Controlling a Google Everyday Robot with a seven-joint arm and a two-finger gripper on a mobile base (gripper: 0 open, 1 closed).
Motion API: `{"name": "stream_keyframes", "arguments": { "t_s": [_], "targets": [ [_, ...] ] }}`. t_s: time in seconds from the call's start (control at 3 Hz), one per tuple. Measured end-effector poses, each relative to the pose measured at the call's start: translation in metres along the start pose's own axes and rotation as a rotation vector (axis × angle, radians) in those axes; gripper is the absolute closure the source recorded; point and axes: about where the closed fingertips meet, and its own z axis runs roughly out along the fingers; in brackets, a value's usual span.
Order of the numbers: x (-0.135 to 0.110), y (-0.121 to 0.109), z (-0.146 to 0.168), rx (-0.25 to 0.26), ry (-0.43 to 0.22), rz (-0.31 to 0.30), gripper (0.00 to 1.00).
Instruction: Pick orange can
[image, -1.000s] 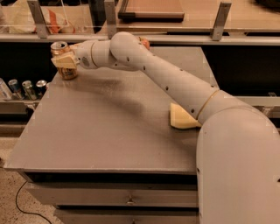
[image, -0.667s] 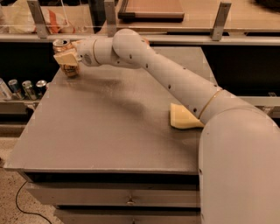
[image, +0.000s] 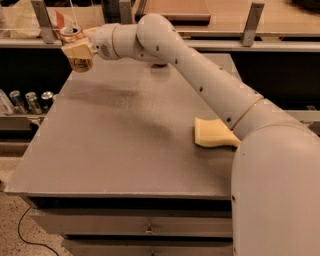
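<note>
I am seeing the gripper (image: 77, 52) clamped on the orange can (image: 80, 65) over the far left corner of the table (image: 130, 150), now raised clear of the surface where it stood a moment ago, so I am judging the pick nearly done.

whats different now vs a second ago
The hand, shut on the orange can, has risen and shifted slightly right, carrying the can up, clear of the table. The grip is unchanged, and the small cans on the left shelf have not moved.
</note>
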Motion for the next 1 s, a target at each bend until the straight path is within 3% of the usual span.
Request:
{"name": "stream_keyframes", "arguments": {
  "t_s": [0.33,1.0],
  "targets": [
    [-0.021,-0.002,-0.009,-0.013,-0.018,-0.022,1.00],
    [-0.038,0.000,-0.016,-0.043,-0.025,-0.039,1.00]
  ]
}}
